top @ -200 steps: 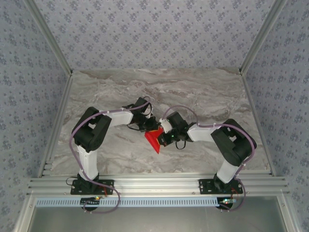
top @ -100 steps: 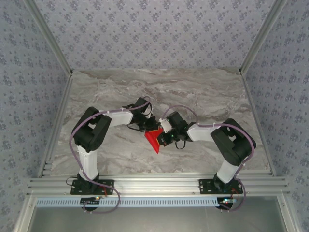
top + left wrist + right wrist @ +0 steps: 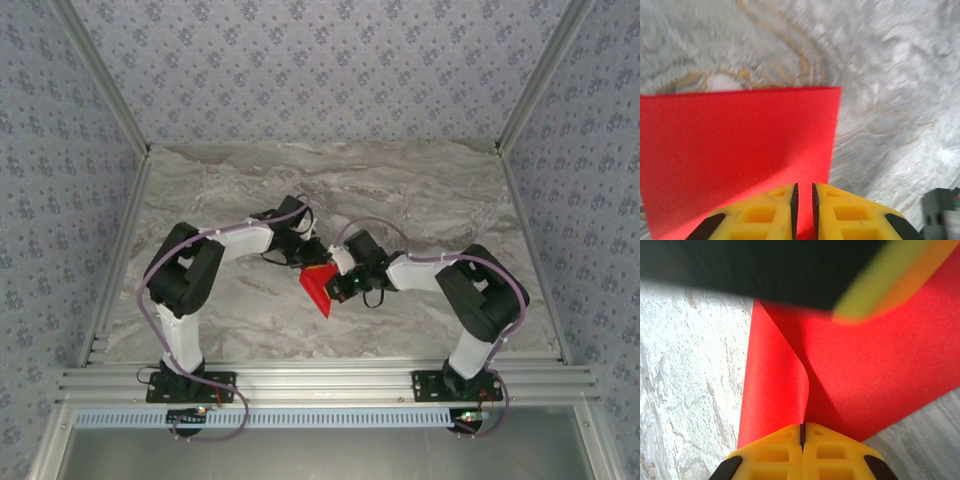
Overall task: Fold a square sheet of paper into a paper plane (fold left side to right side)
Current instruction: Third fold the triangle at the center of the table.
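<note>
Only right fingers (image 3: 775, 445) pinch paper (image 3: 317, 286)

My left arm (image 3: 185, 272) and right arm (image 3: 482, 292) are built alike: bulky black rounded joint housings joined by white tube links. Each stands on a flat black base plate (image 3: 190, 386) at the near edge of the bench (image 3: 420, 190), with a pale lilac cable (image 3: 147, 300) running along the outside. My left gripper (image 3: 803, 192) and right gripper (image 3: 802, 429) both end in bright yellow moulded fingers (image 3: 760, 215) with shallow rectangular recesses, thin black pads (image 3: 794, 200) on the inner faces and dark rounded patches at the outer corners.
</note>
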{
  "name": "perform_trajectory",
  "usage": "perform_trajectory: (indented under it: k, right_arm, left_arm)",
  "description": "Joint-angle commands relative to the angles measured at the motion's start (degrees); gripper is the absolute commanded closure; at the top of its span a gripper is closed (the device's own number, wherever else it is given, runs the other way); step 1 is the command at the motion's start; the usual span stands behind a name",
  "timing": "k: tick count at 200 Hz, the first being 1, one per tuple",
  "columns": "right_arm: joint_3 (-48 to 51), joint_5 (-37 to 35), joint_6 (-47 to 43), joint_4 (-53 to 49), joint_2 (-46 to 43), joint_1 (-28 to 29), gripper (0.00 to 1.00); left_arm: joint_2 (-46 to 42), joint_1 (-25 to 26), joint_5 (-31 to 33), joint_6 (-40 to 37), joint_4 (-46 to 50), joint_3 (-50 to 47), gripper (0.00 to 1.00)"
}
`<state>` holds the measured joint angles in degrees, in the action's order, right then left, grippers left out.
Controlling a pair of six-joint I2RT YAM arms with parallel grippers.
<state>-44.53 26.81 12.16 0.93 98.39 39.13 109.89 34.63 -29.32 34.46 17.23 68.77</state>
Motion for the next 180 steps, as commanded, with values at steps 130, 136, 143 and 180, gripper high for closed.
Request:
perform_trajectory:
  k: [130,136,143,180]
  right_arm:
    - [-1.9,-2.2,-2.4,-6.7,3.3,1.1,1.00]
    - [-1.9,-2.2,-2.3,-6.7,3.2,1.2,1.00]
    - [-2.0,-2.2,-2.3,-6.8,3.3,1.2,1.00]
    - [-2.5,-2.5,-2.5,-7.4,3.5,1.5,1.00]
  left_arm:
    - [-16.0,-2.0,-5.7,4.4,-11.8,-18.0,0.85]
    - [-15.6,-1.7,-5.5,4.4,-12.0,-18.1,0.85]
    - [-15.1,-1.5,-5.5,4.5,-12.3,-18.1,0.85]
    - [-12.5,0.0,-5.0,5.0,-13.7,-18.6,0.85]
